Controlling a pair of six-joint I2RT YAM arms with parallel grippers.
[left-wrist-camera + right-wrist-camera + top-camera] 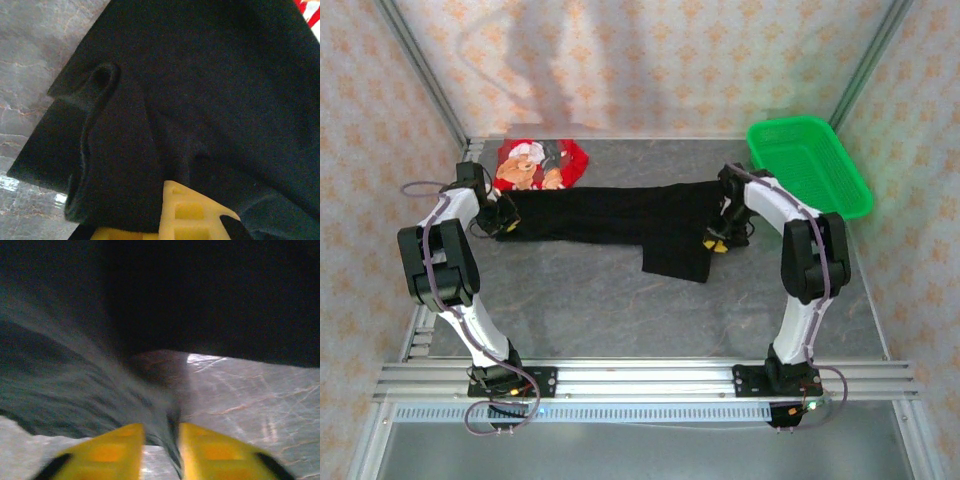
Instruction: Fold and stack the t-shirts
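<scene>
Two grippers work the black t-shirt (610, 215), which is spread across the grey table (620, 310). My left gripper (503, 218) is clamped on its left end. My right gripper (161, 450) has its fingers slightly apart with blurred black cloth between them, and I can't tell if it grips. The red t-shirt (535, 163) lies behind, a green basket (810, 165) far right, patterned walls around.

The larger t-shirt (610, 215) lay on the table (620, 310) between the left gripper (505, 218) and the right gripper (717, 240). The printed t-shirt (535, 163) lay just behind the left gripper, the basket (808, 165) behind and right of the right gripper.
</scene>
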